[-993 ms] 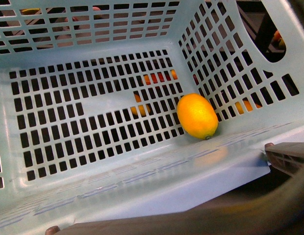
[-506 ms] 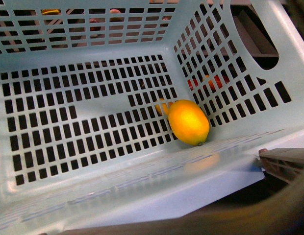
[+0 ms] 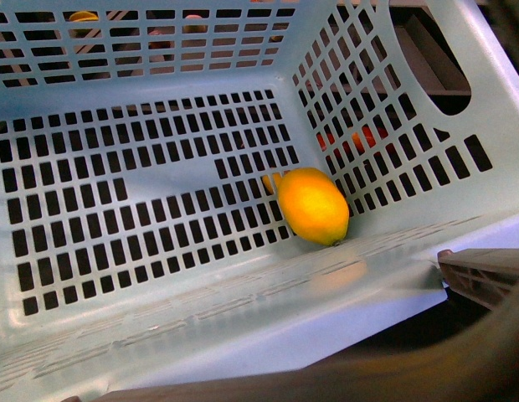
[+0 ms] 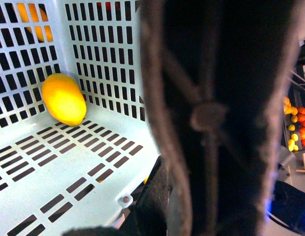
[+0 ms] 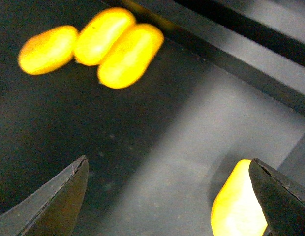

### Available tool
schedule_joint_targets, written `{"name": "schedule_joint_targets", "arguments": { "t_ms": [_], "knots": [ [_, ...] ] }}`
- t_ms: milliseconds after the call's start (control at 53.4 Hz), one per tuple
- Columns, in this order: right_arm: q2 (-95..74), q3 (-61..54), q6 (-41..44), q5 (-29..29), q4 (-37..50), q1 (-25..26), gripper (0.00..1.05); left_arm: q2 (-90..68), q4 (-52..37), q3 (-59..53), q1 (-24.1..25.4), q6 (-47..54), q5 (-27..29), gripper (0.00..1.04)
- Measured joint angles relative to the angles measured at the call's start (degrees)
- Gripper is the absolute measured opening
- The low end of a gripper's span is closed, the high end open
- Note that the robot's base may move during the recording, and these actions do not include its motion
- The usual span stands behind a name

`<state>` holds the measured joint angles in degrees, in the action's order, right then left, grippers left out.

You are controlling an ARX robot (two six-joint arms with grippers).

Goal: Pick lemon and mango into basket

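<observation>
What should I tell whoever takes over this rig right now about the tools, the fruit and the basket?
Right tool: open and empty over a dark surface, a yellow fruit beside one finger, three more yellow fruits farther off.
Left tool: cannot tell; a dark blurred shape blocks most of its wrist view.
Lemon: on the basket floor, near right corner.
Done: lemon in. Left: the mango; none in the basket, the long yellow fruits may be it.
</observation>
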<state>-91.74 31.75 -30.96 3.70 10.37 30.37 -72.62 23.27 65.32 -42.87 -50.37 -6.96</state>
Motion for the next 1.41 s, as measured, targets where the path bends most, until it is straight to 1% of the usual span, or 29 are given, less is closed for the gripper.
{"name": "schedule_joint_targets", "arguments": {
  "t_ms": [94, 225, 450, 731, 1050, 1406],
  "knots": [
    [-9.2, 1.0, -4.4, -0.5, 2.2, -1.6, 0.96, 0.0, 0.0, 0.0, 0.0, 0.0, -0.1, 0.05],
    [-15.1, 0.9, -8.5, -0.1, 4.2, -4.9, 0.96, 0.0, 0.0, 0.0, 0.0, 0.1, -0.1, 0.05],
    [-21.4, -0.4, -13.3, 0.6, 7.3, -8.0, 0.96, 0.0, 0.0, 0.0, 0.0, 0.0, -0.1, 0.05],
    [-27.0, -1.2, -17.1, 1.2, 9.6, -7.8, 0.96, 0.0, 0.0, 0.0, 0.0, 0.0, -0.1, 0.05],
    [-32.7, -0.1, -18.8, 1.7, 12.1, -5.5, 0.96, 0.0, 0.0, 0.0, 0.0, 0.0, -0.1, 0.05],
    [-36.2, 2.9, -20.6, 1.5, 12.1, -4.0, 0.96, 0.0, 0.0, 0.0, 0.0, 0.0, -0.1, 0.05]
  ]
}}
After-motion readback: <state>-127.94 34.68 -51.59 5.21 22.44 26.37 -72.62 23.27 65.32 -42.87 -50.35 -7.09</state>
